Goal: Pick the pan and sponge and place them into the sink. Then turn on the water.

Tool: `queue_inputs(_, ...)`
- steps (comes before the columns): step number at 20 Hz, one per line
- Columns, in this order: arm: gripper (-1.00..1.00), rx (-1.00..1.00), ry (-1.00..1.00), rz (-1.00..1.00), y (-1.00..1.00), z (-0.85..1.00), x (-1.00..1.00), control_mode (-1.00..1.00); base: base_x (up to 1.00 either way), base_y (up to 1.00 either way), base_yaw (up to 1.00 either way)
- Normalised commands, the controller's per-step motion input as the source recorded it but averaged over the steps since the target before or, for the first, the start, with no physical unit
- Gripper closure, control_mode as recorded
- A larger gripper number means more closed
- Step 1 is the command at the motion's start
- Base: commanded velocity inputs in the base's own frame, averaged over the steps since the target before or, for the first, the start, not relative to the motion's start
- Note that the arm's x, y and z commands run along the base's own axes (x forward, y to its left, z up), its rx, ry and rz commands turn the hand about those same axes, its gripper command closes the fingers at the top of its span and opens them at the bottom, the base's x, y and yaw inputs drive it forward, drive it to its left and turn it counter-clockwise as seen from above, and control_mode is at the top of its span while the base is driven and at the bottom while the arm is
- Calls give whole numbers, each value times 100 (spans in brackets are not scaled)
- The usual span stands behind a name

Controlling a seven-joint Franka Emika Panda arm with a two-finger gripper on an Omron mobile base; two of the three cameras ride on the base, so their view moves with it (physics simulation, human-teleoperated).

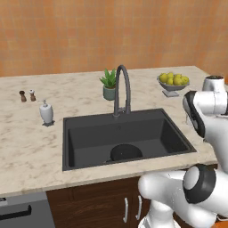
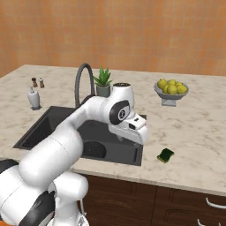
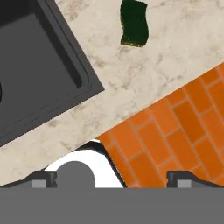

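The sponge point(image 2: 166, 155) is a small dark green block. It lies flat on the beige marble counter point(image 2: 194, 132), just to the right of the sink point(image 2: 37, 128) and near the front edge of the counter. In the hand view the sponge point(image 3: 134, 22) sits near the top, with bare counter between it and the corner of the sink point(image 3: 65, 70). The pan point(image 1: 126, 152) is a round black thing lying on the bottom of the sink, and I cannot see its handle. The sink is a big dark box set into the counter. No water comes out of the tall dark faucet point(image 1: 122, 89) that bends over the back of the sink. The gripper point(image 3: 112, 179) hangs in the air over the front right corner of the sink. Its two fingers are spread wide apart and hold nothing. It is close to the sponge but does not touch it. Behind the faucet stands a little green plant point(image 1: 108, 84) in a pot. To the right is a bowl of yellow fruit point(image 2: 171, 89). To the left of the sink stand a white soap bottle point(image 1: 46, 112) and two small shakers point(image 1: 27, 95). An orange wall point(image 1: 111, 31) rises behind the counter.
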Motion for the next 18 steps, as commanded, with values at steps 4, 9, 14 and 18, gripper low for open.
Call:
queue_inputs(4,-100,3,0,0,-93,-42,9,-100,0,0,0)
queue_inputs(9,-100,0,0,1,-72,-43,13,-100,0,0,0)
queue_inputs(14,-100,0,0,2,-35,-45,22,-100,0,0,0)
queue_inputs(18,-100,0,-1,4,-13,-38,23,-100,0,0,0)
